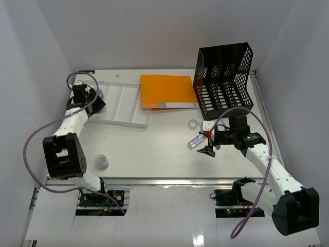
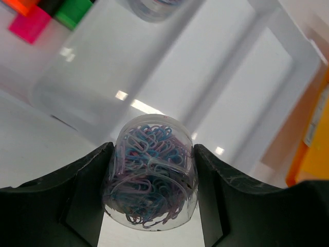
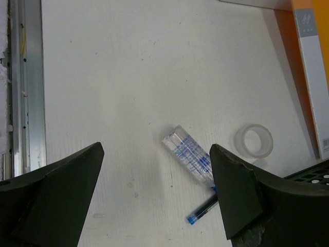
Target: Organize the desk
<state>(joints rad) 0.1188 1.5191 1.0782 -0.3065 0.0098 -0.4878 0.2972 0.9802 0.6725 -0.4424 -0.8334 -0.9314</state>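
The white desk carries scattered stationery. My left gripper reaches to the back left, over the white compartmented tray. In the left wrist view this gripper is shut on a clear tub of pink and blue paper clips, both fingers pressed against its sides. My right gripper hovers open above a clear packet of pen refills. Through the right wrist view the packet lies on the desk between the spread fingers, untouched, with a loose blue refill beside it.
A clear tape roll lies beyond the packet. An orange folder and a black mesh file holder stand at the back right. Another small clear tub sits front left. A metal rail edges the front.
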